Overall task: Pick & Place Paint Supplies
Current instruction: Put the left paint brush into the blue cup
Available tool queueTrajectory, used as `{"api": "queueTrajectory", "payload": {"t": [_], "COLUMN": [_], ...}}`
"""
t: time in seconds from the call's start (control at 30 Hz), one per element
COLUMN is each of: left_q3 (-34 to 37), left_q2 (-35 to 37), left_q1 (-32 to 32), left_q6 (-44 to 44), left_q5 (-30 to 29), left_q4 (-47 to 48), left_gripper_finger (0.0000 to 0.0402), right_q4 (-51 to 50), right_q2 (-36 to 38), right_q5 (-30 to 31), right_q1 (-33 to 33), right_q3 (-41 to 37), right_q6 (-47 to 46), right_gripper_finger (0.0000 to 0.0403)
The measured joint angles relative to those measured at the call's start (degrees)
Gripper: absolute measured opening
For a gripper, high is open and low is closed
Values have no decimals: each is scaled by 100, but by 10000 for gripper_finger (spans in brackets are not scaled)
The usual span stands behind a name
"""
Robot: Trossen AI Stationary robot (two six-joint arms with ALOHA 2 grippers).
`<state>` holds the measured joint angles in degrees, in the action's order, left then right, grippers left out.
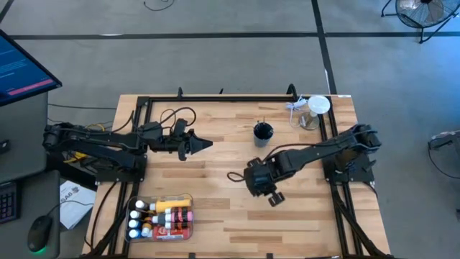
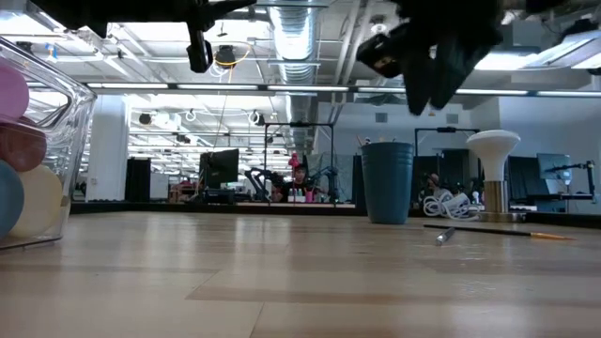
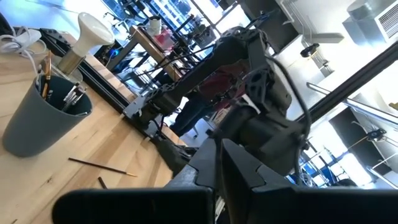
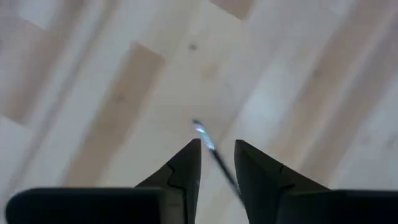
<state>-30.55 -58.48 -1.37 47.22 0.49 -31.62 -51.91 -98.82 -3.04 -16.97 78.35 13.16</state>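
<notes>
The surface (image 1: pixel 215 165) is pale wood planks inside a black frame, in a wide hall of lit desks and ceiling ducts. At its far edge stand a dark cup (image 1: pixel 263 132) of brushes and a white-topped lamp (image 1: pixel 310 115). A clear tray (image 1: pixel 162 216) near the front holds paint bottles. A thin brush (image 2: pixel 488 231) lies flat, mid-surface. The right end effector (image 4: pixel 217 149) hangs directly over it, fingers slightly apart with the brush showing between them. The left end effector (image 1: pixel 205 144), pressed together, hovers well apart from it.
</notes>
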Motion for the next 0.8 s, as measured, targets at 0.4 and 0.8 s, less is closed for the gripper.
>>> {"api": "queueTrajectory", "payload": {"t": [0.4, 0.8], "left_q3": [0, 0], "left_q2": [0, 0], "left_q1": [0, 409], "left_q6": [27, 305], "left_q5": [139, -284], "left_q4": [-3, -142], "left_gripper_finger": [0, 0], "right_q4": [-644, -1045], "right_q2": [-758, -838], "right_q5": [497, -337], "right_q1": [107, 113], "right_q3": [-1, -5], "right_q6": [200, 1815], "right_gripper_finger": [87, 87]}}
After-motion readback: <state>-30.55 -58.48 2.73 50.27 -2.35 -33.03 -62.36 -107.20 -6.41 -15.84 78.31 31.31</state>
